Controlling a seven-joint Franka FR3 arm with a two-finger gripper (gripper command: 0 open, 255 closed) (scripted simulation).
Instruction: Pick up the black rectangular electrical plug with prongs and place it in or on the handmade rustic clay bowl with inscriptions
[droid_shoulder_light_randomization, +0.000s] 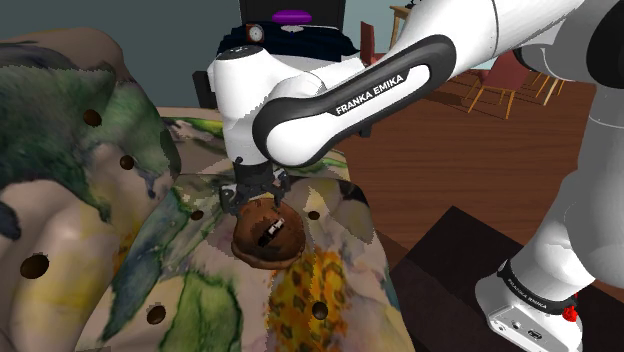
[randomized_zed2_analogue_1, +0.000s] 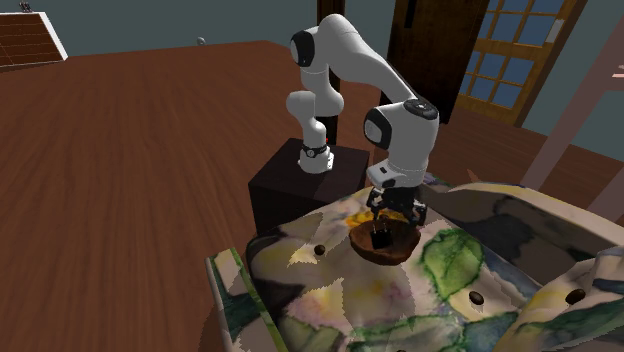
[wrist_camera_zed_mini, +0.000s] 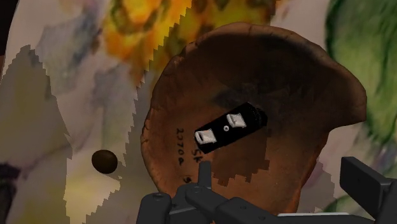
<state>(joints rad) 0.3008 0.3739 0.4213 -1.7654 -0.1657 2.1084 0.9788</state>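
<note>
**My gripper stands open over the bowl, and the plug lies inside it**

My gripper hangs just above the bowl with its two black fingers spread apart, and they clasp nothing. On my forearm I can read "FRANKA EMIKA" in white letters on the dark band. Inside the bowl, near the plug, there are some dark handwritten marks; I cannot read them with certainty.

The bowl stands on a soft, cushion-like surface printed with green leaves and a yellow-orange flower, with dark round buttons sunk into it. My stand is a dark box just beside this surface. The floor is of brown wood, the walls are teal, and the second exterior view shows a dark door with glass panes. In the shoulder view some wooden chairs stand far behind.

The plug is black and rectangular, with two pale prongs on its upper face. It lies on the bowl's brown inner floor, apart from my fingers.
</note>
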